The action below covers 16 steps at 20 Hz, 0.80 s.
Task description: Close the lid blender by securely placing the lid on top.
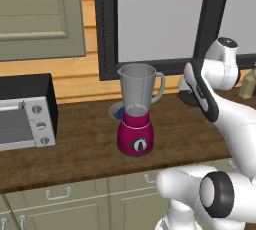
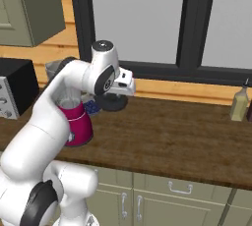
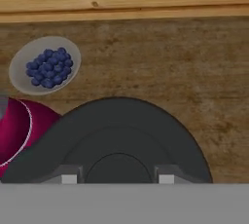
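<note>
The blender (image 1: 135, 124) stands mid-counter, a magenta base with a dark dial under a tall clear jar whose mouth is uncovered. In the right base view my arm hides most of the blender (image 2: 78, 122). The black round lid (image 3: 116, 130) hangs above the counter to the blender's right, close under the hand camera. My gripper (image 3: 116, 179) is shut on the lid, one fingertip on each side of its raised centre. From the right base camera the lid (image 2: 112, 103) sits just below my gripper (image 2: 114, 96). The magenta base (image 3: 14, 130) shows at the left edge of the hand view.
A pale plate of blueberries (image 3: 44, 65) lies behind the blender near the wall. A silver-black toaster oven (image 1: 25, 119) stands at the counter's left. A bottle (image 2: 239, 103) is at the far right by the window. Bare wooden counter (image 2: 167, 136) stretches to the right.
</note>
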{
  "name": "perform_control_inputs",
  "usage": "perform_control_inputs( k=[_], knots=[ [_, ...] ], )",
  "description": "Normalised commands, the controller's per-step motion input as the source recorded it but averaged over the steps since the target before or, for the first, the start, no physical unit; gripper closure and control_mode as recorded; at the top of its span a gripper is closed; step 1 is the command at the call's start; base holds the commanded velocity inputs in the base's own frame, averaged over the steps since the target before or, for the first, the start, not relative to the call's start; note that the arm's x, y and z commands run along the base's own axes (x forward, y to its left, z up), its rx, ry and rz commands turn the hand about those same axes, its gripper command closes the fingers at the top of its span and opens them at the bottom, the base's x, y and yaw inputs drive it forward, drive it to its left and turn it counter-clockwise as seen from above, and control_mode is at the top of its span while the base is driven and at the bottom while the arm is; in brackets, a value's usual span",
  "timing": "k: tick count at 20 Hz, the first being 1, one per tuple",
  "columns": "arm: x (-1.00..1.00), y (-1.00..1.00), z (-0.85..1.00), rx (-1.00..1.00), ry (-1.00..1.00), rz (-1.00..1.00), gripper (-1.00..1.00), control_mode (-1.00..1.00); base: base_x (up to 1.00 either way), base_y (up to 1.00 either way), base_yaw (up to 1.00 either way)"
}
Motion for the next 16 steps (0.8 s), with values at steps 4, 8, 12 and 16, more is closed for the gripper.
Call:
perform_control_inputs(
  k=[4,8,12,16],
  knots=[
    [-0.01,0.03,0.63,0.04,-0.15,0.0,1.0,-1.0,0.0,0.0,0.0],
    [0.0,0.19,0.53,0.01,-0.12,0.0,1.0,-1.0,0.0,0.0,0.0],
    [0.0,0.28,0.49,0.0,-0.12,0.0,1.0,-1.0,0.0,0.0,0.0],
    [0.0,0.33,0.54,0.0,-0.09,0.0,1.0,-1.0,0.0,0.0,0.0]
  ],
)
